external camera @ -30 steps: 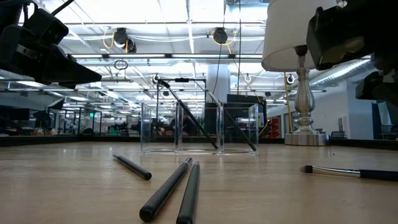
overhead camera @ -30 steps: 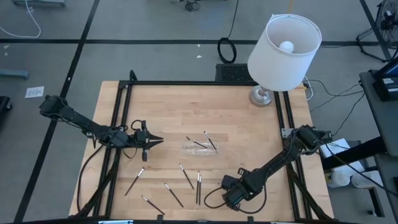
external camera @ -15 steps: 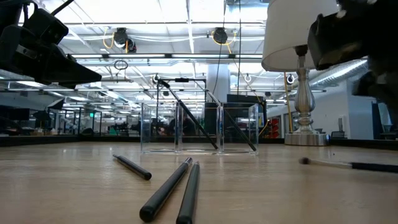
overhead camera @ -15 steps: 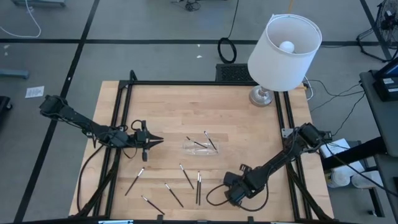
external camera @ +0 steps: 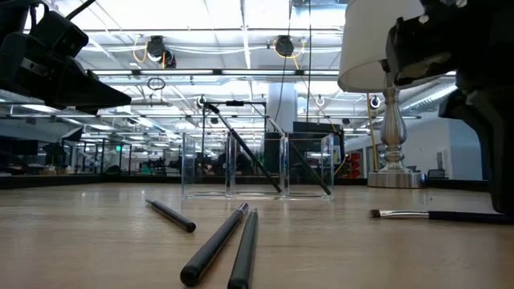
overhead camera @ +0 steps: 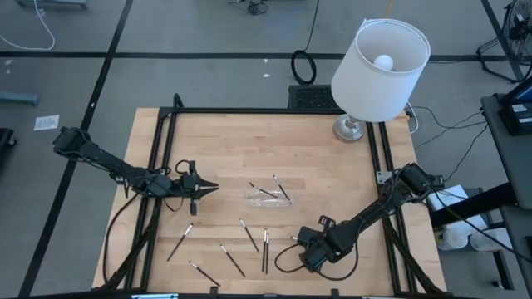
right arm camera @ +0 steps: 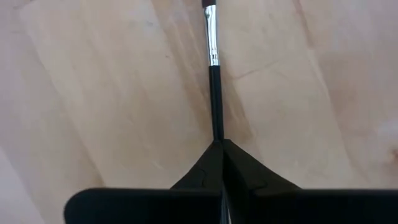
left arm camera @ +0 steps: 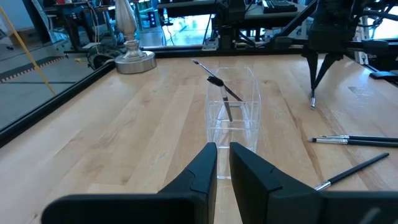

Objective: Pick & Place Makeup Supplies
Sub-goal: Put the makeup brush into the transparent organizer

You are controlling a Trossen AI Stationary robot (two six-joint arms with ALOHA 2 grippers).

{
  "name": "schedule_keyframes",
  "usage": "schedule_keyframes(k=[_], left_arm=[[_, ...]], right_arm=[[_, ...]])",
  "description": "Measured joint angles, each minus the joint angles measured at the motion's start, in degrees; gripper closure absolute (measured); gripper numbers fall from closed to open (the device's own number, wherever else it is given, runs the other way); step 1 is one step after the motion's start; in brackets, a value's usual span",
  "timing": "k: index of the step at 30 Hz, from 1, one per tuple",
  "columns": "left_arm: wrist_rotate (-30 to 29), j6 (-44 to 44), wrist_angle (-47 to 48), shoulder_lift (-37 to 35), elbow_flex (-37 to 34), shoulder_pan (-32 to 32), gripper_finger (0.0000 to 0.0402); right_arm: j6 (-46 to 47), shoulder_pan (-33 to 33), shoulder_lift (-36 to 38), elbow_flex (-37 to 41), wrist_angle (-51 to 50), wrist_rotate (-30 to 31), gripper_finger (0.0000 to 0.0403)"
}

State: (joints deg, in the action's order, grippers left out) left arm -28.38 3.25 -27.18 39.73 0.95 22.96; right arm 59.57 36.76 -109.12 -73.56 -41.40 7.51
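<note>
Right gripper (right arm camera: 222, 148) pinches a brush (right arm camera: 212, 68) by its handle; left gripper (left arm camera: 222, 153) hovers, fingers narrowly apart, empty.

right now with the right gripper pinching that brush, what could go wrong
The right gripper holds the brush only by its thin handle, so it may swing or slip out during the lift. The clear tray is narrow and already has brushes leaning in it, so the drop might miss or knock them.
</note>
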Motion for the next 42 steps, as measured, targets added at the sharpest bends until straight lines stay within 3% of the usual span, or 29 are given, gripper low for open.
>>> schedule_keyframes(k=[18,29,36,42], left_arm=[[0.00,0.02,0.00,0.00,0.01,0.00,0.0350],[0.00,0.02,0.00,0.00,0.01,0.00,0.0350],[0.00,0.02,0.00,-0.01,0.00,0.00,0.0350],[0.00,0.02,-0.01,0.01,0.00,-0.02,0.0350]], right_arm=[[-1.32,-0.12,0.09,-0.07,3.88,-3.32,0.0398],[-2.01,-2.15,0.11,-0.07,3.90,-3.28,0.0324],[-7.53,-5.85,0.11,-0.07,8.28,-6.01,0.0280],[-9.29,-7.17,-0.25,-0.07,7.53,-7.60,0.0269]])
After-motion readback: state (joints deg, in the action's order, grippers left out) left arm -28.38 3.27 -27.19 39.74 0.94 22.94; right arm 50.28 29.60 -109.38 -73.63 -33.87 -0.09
